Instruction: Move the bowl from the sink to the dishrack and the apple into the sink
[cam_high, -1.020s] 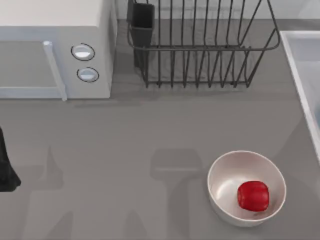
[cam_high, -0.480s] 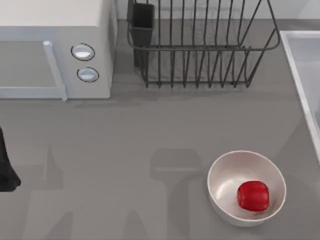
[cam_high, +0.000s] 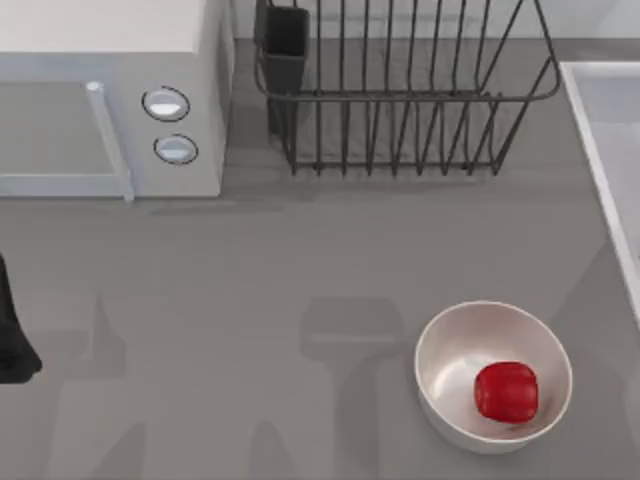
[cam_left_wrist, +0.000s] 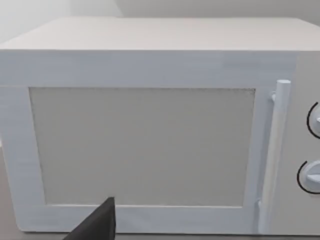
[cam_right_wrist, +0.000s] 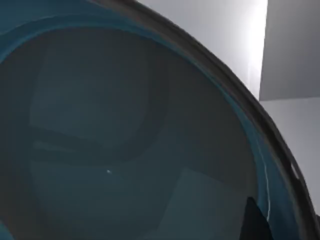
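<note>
The teal-blue bowl (cam_right_wrist: 125, 140) is very close in the right wrist view, with its hollow facing the camera. A dark part of my right gripper (cam_right_wrist: 255, 222) sits just at its rim. The pale sink (cam_high: 600, 150) runs along the table's right edge. The red apple (cam_high: 506, 390) lies inside an off-white bowl (cam_high: 450, 345) at the front right. The dark wire dishrack (cam_high: 400, 95) stands at the back middle with nothing in it. My left arm (cam_high: 12, 345) is parked at the left edge, and its gripper (cam_left_wrist: 97, 225) faces the microwave.
A white microwave (cam_high: 110, 95) with two knobs fills the back left, next to the dishrack's dark utensil cup (cam_high: 285, 45). Bare grey tabletop (cam_high: 250, 300) stretches between the microwave, the rack and the off-white bowl.
</note>
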